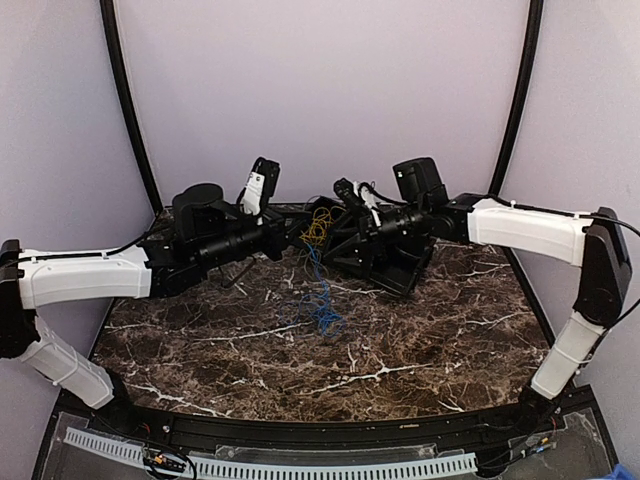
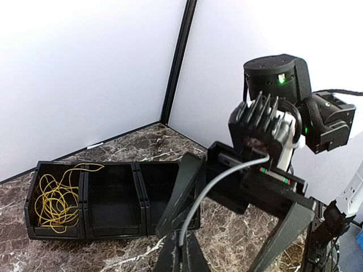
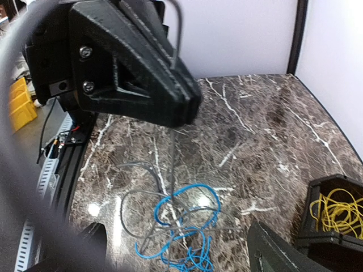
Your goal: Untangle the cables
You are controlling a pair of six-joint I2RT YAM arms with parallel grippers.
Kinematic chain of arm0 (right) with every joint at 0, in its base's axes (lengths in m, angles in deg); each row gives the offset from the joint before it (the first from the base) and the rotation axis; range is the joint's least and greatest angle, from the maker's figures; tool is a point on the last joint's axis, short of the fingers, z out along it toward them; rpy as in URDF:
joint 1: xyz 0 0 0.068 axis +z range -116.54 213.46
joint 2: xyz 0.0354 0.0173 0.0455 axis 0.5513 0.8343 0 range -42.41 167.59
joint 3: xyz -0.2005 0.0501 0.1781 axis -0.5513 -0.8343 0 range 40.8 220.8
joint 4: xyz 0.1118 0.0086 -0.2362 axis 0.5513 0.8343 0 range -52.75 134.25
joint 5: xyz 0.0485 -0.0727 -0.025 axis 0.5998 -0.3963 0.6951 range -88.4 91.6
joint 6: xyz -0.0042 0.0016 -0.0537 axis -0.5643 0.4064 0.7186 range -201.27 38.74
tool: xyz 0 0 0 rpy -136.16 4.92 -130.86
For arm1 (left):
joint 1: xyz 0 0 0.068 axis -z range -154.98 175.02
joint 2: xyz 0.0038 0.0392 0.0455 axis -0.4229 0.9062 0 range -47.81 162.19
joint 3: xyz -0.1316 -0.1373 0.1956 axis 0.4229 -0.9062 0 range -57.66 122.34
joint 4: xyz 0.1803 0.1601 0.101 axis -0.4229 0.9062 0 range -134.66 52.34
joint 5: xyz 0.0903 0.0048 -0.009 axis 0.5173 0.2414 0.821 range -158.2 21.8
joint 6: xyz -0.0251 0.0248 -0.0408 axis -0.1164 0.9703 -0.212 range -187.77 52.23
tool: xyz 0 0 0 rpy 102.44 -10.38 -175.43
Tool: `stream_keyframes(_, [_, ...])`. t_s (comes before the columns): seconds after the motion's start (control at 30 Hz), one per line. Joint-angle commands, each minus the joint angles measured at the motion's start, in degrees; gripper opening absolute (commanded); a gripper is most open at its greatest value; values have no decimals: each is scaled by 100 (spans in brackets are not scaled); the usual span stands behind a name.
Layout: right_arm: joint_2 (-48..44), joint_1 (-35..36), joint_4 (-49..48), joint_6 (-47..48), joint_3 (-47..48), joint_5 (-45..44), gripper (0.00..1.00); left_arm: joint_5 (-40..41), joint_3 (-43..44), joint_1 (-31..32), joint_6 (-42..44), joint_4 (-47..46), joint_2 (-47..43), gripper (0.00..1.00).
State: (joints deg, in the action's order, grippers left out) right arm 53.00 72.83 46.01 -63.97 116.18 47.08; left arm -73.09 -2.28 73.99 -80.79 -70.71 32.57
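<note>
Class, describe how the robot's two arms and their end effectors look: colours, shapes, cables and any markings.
Each arm has white casings, as on the left arm and right arm, joined by black joints, with thin black cords along them. The left end effector and right end effector have black angular wedge-shaped fingers. The right wrist housing carries green indicator lights and a ribbed black block.

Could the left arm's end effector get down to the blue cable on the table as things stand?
Probably yes. The blue cable lies only partly on the open marble table, with nothing over it except a thin grey wire tangled through it. The left end effector is raised just beyond it.
</note>
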Motion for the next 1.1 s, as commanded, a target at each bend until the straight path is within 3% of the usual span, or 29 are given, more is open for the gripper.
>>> stream_keyframes(0.0, [332, 210, -997, -832, 59, 790, 87, 74, 183, 10, -319, -474, -248, 0])
stream_keyframes(0.13, [687, 255, -1775, -1419, -124, 996, 76, -29, 290, 66, -500, -688, -327, 0])
stream_keyframes(0.37, [1211, 250, -2003, -1541, -333, 1277, 38, -335, 922, 103, -590, -602, -374, 0])
stream_keyframes(0.53, [1504, 242, -1271, -1071, -387, 1083, 30, -493, 1859, 106, -327, -202, -412, 0])
stream_keyframes(0.77, [2015, 131, -353, -792, -342, 766, 28, -539, 3207, 115, 37, 112, -272, 0])
stream_keyframes(0.9, [2071, 5, -250, -770, -500, 608, 25, -571, 3668, 117, 119, 198, -108, 0])
stream_keyframes(0.97, [2035, -69, -373, -824, -643, 442, 21, -579, 3851, 113, 114, 214, -30, 0])
stream_keyframes(1.07, [2088, -195, -394, -989, -723, 218, 4, -639, 4228, 120, 134, 265, 86, 0])
